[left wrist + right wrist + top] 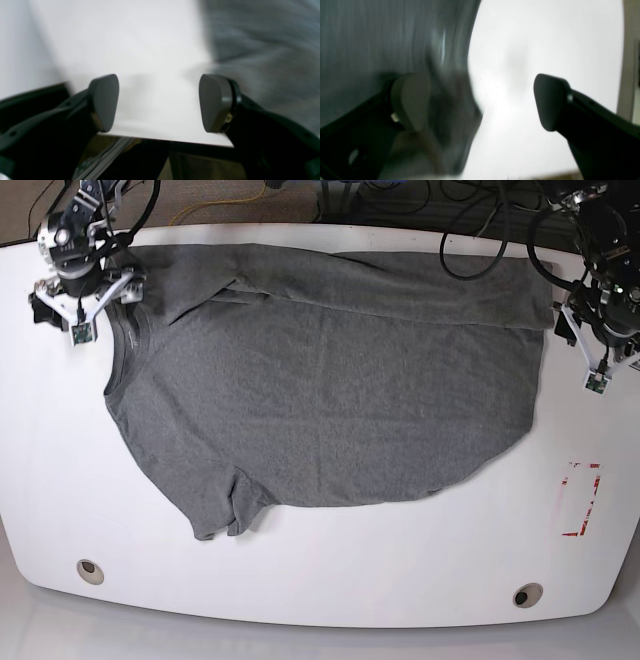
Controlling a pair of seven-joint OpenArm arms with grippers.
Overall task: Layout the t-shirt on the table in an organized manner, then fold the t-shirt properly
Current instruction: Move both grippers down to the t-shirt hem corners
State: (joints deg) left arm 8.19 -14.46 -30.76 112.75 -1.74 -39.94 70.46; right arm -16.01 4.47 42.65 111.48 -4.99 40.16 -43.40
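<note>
Nearest you, along the table's [330, 590] front edge, you have two round grommet holes, one by the front left corner [90, 570] and one toward the front right [527, 594]. A little farther back, near the right edge, sits a patch of red tape marks [580, 500] on bare white surface.

Past those lies the t-shirt [330, 390], spread flat across the middle of the table. Its collar points to the left edge and its hem to the right edge. One sleeve [225, 505] reaches toward the front edge, and the cloth along the far edge is folded over on itself in a long crease.

At the far left corner you see the right gripper [82, 308], just beside the shirt's shoulder and collar. Its wrist view is blurred, but the jaws stand wide apart with one pad [410, 100] over grey cloth and the other [550, 100] over white table; nothing sits between them.

By the right edge, toward the far corner, the left gripper [597, 360] hangs just off the hem. Its jaws are also spread wide, with bare table between them and the shirt beside one pad [215, 102].

Beyond the far edge, black cables [470, 220] and a yellow one [225, 205] lie on the floor.
</note>
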